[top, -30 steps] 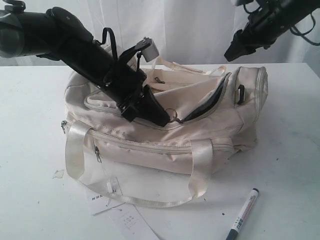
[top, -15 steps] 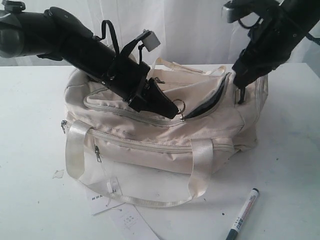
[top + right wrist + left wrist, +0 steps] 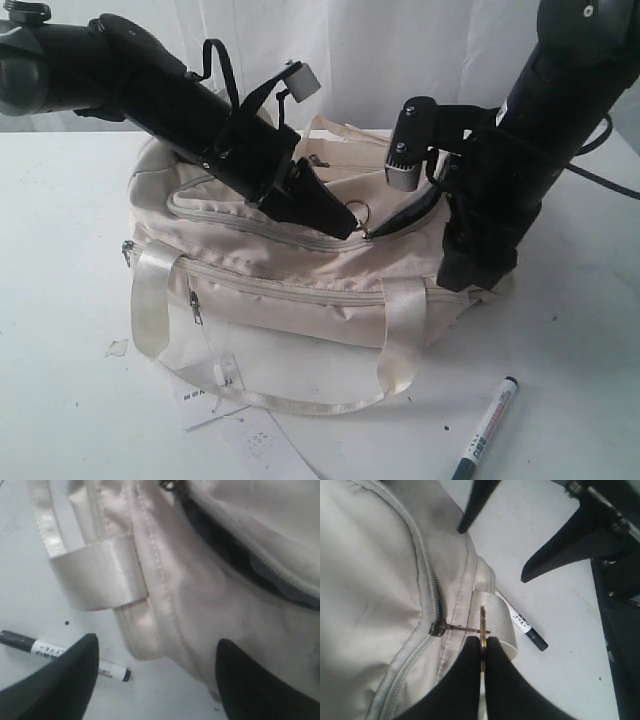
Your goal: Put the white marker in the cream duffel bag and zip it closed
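Note:
The cream duffel bag (image 3: 300, 300) lies on the white table, its top zipper partly open and showing black lining (image 3: 410, 215). My left gripper (image 3: 350, 228) reaches across the bag top and is shut on the brass zipper pull ring (image 3: 482, 625), beside the slider (image 3: 438, 628). My right gripper (image 3: 472, 278) hangs open, pointing down, in front of the bag's right end; its fingers (image 3: 60, 680) are spread wide with nothing between them. The white marker (image 3: 487, 428) lies on the table in front of the bag at the right; the marker (image 3: 35, 647) is partly behind one right finger.
Satin handles (image 3: 400, 330) droop over the bag's front side. Paper tags (image 3: 225, 405) and a small scrap (image 3: 117, 347) lie on the table at the front left. A white curtain hangs behind the table.
The right arm has swung down from the upper right to the front of the bag's right end, with its jaws now wide. The left gripper lifted the pull slightly, then stayed still.

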